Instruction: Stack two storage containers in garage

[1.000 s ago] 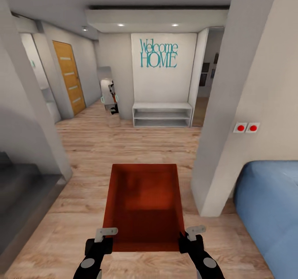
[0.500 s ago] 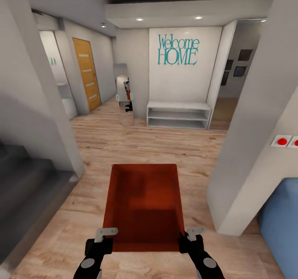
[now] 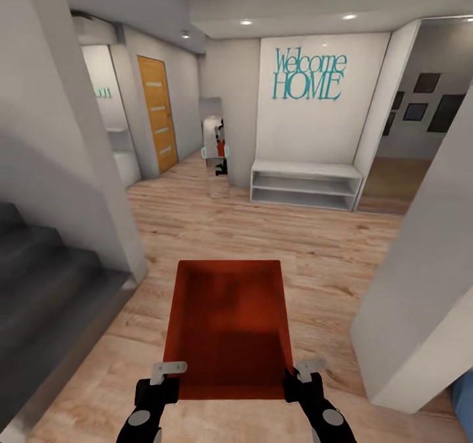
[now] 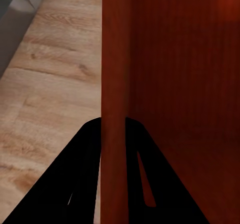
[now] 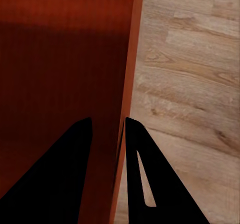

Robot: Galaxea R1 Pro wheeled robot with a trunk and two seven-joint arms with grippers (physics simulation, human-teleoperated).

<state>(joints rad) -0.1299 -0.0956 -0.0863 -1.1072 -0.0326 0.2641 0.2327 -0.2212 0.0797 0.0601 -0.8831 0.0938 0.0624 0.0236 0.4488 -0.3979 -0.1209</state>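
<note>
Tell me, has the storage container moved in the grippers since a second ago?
No. The storage container sits the same between left gripper and right gripper; the hallway shifted.

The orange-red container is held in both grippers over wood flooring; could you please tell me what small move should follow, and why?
Probably keep rolling forward with both grips closed: the container hangs between left gripper and right gripper, over wood-plank floor, so not the garage; the hallway ahead looks open.

The whole head view has swung, so the camera has moved. The Welcome HOME lettering (image 3: 309, 75) and the white shelf (image 3: 305, 186) below it now sit further right, the grey stairs (image 3: 46, 292) fill more of the frame, and the blue furniture (image 3: 464, 394) is nearly out at the edge.
</note>
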